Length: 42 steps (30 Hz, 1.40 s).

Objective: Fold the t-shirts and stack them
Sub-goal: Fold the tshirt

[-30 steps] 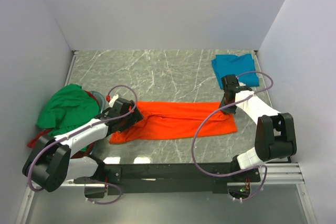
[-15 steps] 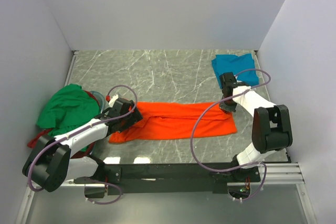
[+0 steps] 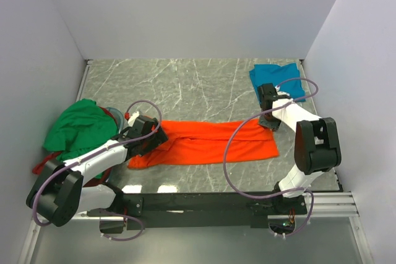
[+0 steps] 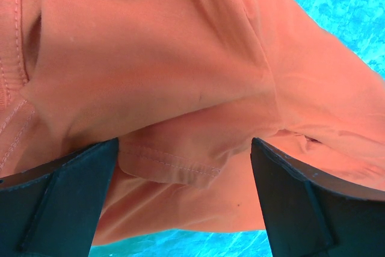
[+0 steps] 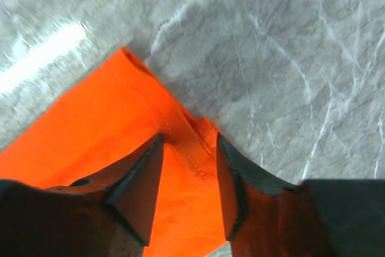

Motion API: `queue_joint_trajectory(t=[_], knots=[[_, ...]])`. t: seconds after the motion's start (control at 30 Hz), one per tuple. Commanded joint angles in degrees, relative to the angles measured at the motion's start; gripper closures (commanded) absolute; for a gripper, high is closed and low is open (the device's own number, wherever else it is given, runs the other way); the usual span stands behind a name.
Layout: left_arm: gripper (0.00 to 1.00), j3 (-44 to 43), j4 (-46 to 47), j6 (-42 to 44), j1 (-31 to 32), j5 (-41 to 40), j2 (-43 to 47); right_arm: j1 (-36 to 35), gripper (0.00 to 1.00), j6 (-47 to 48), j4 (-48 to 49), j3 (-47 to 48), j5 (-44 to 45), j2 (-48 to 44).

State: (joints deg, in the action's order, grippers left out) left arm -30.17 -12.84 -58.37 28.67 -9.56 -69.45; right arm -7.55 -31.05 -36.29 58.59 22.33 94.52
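The orange t-shirt (image 3: pixel 207 142) lies as a long folded band across the middle of the table. My left gripper (image 3: pixel 154 135) is at its left end, wide open, with a fold of orange cloth (image 4: pixel 174 88) lying loose between the fingers (image 4: pixel 60 203). At the band's far right corner, my right gripper (image 3: pixel 267 122) stands open. Its fingers (image 5: pixel 141 191) straddle the stitched hem (image 5: pixel 189 154) without pinching it. The teal t-shirt (image 3: pixel 275 81) lies folded at the back right. A green t-shirt (image 3: pixel 80 128) is heaped at the left over a dark red one (image 3: pixel 42 165).
White walls close in the grey marble table (image 3: pixel 185 85) on three sides. The arms' black base rail (image 3: pixel 204 205) runs along the near edge. Purple cables (image 3: pixel 232 159) loop over the orange band's right part.
My right gripper has gone from shut on the orange shirt's corner to open, letting the hem go. Its forearm has swung slightly toward the back. The left arm has not moved.
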Motion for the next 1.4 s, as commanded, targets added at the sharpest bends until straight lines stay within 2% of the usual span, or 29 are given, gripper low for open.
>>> queue_joint_trajectory(t=[0.0,0.1,0.17,0.23,0.33,0.37,0.47,0.73,0.93,1.1,1.17,1.2,1.23,1.27,1.37], knots=[[0.01,0.99,-5.35,0.19,-0.10,-2.39,0.72,0.43,0.50,-0.15,1.84,2.59,2.64,-2.40],[0.01,0.12,-6.23,0.27,-0.10,-2.65,1.94,0.43,0.44,0.02,2.28,2.23,1.76,-7.23],[0.00,-0.41,-7.02,0.27,-0.10,-2.83,2.56,0.43,0.31,0.81,2.63,1.71,-1.66,-11.00],[0.01,-1.38,-7.11,0.27,-0.10,-2.83,3.79,0.08,0.14,1.08,3.33,0.74,-7.17,-13.38],[0.01,-2.43,-6.85,0.10,-0.10,-2.92,4.85,-1.67,0.12,2.22,8.32,-4.43,-14.13,-17.87],[0.00,-2.87,-6.76,0.01,-0.10,-2.74,4.68,-1.94,0.12,2.57,9.48,-6.80,-20.85,-18.75],[0.01,-4.19,-6.93,0.10,-0.10,-2.13,3.45,-2.47,0.11,2.31,13.61,-9.97,-27.67,-18.41],[0.01,-5.51,-3.43,0.10,-0.10,0.51,-2.52,-3.17,0.10,1.26,16.78,-10.42,-29.36,-10.24],[0.01,-12.18,-3.95,1.24,-0.10,-0.98,-14.73,-4.05,0.10,-0.77,16.96,-13.14,-28.13,-6.54],[0.01,-23.94,-4.73,3.35,-1.15,-2.82,-28.26,-6.68,0.10,-3.57,16.61,-19.38,-27.78,-9.35],[0.00,-33.42,-8.05,4.14,-2.38,-2.66,-36.25,-9.40,0.10,-5.85,15.65,-22.45,-25.94,-12.77],[0.00,-37.03,-9.12,4.58,-2.47,-3.09,-38.98,-12.89,0.10,-6.91,14.60,-23.60,-25.06,-14.17],[0.00,-44.72,-10.26,4.75,-2.47,-4.83,-44.66,-14.41,0.10,-7.53,13.98,-25.87,-25.14,-17.06],[0.01,-48.80,-11.84,4.84,-2.47,-4.85,-47.68,-15.81,0.10,-9.97,13.36,-27.20,-25.40,-18.83],[0.01,-66.90,-18.26,5.55,-2.74,-1.09,-60.16,-22.66,0.09,-14.02,13.09,-32.56,-28.12,-25.77]])
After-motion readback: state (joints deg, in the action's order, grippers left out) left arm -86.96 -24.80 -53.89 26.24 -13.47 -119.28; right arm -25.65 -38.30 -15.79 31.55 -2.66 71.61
